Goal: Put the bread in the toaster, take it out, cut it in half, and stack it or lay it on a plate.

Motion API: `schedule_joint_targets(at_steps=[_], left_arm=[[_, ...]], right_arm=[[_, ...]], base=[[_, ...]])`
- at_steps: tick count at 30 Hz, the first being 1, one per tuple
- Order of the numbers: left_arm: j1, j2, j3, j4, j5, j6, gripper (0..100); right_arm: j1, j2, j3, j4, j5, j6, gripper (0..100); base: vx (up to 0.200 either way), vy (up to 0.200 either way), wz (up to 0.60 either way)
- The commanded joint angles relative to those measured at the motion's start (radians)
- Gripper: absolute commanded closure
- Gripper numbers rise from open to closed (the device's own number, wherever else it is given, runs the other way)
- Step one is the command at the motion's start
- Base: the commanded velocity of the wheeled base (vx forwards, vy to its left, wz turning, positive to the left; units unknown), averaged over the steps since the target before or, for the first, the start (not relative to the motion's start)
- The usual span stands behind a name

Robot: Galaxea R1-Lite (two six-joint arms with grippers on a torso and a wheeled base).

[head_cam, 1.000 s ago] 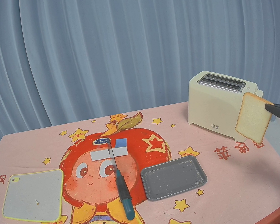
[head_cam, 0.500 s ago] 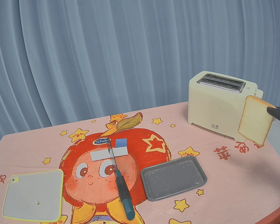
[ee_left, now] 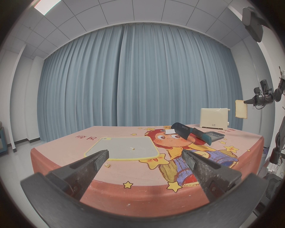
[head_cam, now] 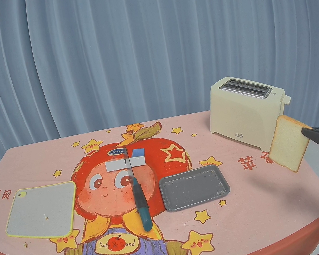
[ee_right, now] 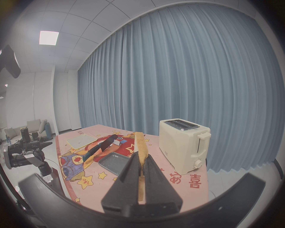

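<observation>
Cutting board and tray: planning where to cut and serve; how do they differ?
The cutting board is pale, flat, yellow-edged; the tray is dark grey with a raised rim. The board lies left of the knife, the tray right. Both are rectangular; neither holds the bread.

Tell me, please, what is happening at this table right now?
The right gripper is shut on a slice of bread, holding it upright in the air beside the toaster, outside its slots. The left gripper hangs open off the near left corner of the table. The knife, cutting board and grey tray lie untouched.
</observation>
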Motion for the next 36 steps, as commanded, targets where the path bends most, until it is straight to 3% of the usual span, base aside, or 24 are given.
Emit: schedule_joint_targets(at_steps=[1,10,22,36], left_arm=[[0.000,0.001,0.016,0.000,0.000,0.000,0],[0.000,0.001,0.016,0.000,0.000,0.000,0],[0.000,0.001,0.016,0.000,-0.001,0.000,0],[0.000,0.001,0.016,0.000,0.000,0.000,0]], right_arm=[[0.007,0.007,0.000,-0.001,0.000,0.001,100],[0.059,0.004,0.000,-0.004,0.000,0.006,100],[0.076,0.001,0.003,-0.004,0.000,0.009,100],[0.088,0.001,0.008,-0.004,0.002,0.013,100]], base=[[0.000,0.000,0.00],[0.000,0.000,0.00],[0.000,0.000,0.00],[0.000,0.200,0.00]])
